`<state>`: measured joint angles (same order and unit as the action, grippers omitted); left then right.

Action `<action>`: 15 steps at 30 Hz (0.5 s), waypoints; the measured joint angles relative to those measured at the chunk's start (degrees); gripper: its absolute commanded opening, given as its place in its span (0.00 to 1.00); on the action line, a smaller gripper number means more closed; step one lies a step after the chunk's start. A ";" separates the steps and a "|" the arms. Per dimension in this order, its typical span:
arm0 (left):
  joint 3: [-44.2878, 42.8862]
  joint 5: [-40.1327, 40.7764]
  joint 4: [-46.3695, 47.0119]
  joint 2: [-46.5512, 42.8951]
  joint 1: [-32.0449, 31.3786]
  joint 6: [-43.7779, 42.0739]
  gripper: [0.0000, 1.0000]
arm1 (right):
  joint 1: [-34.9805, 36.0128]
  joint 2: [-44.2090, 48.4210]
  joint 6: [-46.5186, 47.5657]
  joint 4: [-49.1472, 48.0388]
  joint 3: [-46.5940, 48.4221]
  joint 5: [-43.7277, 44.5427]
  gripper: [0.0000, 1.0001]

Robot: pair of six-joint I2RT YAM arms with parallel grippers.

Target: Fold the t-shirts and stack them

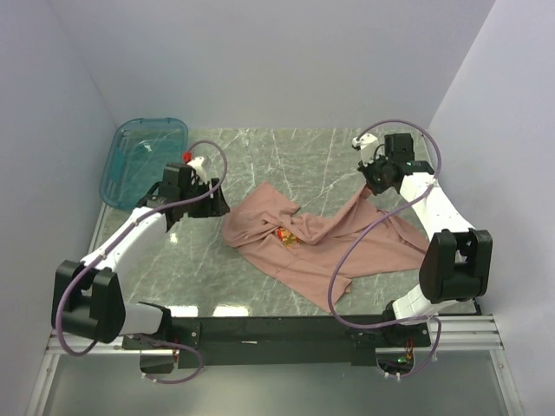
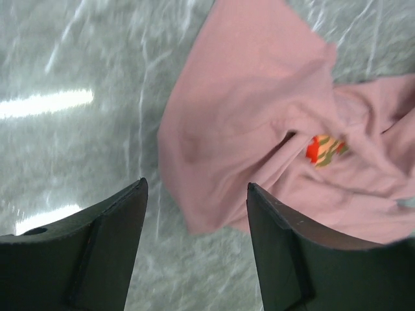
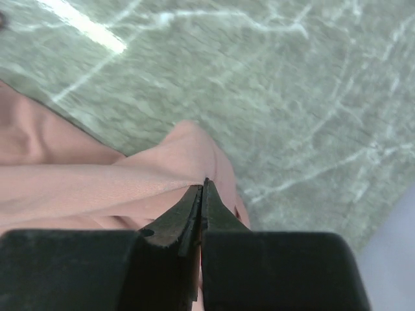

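The dusty-pink t-shirt (image 1: pixel 321 243) lies crumpled on the marble table, its printed figure (image 1: pixel 284 236) half hidden in a fold. My right gripper (image 1: pixel 375 186) is shut on the shirt's far right edge; in the right wrist view the jaws (image 3: pixel 202 188) pinch a ridge of pink cloth (image 3: pixel 97 188) lifted off the table. My left gripper (image 1: pixel 217 206) is open just left of the shirt. In the left wrist view its fingers (image 2: pixel 196 188) straddle the shirt's lower corner (image 2: pixel 214 149), not touching it. The print also shows in that view (image 2: pixel 325 149).
A translucent teal plastic bin (image 1: pixel 143 160) leans at the back left corner. The marble table (image 1: pixel 286 156) is walled in pale lilac on three sides. A black rail (image 1: pixel 277 329) with the arm bases runs along the near edge.
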<state>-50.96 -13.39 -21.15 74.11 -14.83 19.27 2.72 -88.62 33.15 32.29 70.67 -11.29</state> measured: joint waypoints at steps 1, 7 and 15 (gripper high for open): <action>-0.70 -0.59 0.76 1.05 0.28 -0.04 0.68 | 0.02 0.07 -0.37 -0.15 0.13 -0.72 0.00; -11.06 -4.13 3.50 12.61 0.46 -1.42 0.58 | 0.13 -0.24 -1.84 -0.15 -0.81 -4.35 0.00; -36.96 -8.39 0.68 39.23 0.35 -4.07 0.49 | 0.07 -0.24 -2.19 -0.17 -2.91 -6.38 0.00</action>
<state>-87.92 -21.78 -20.47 113.34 -14.48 15.20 2.79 -88.86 30.96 32.12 67.77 -17.67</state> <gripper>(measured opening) 0.493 0.007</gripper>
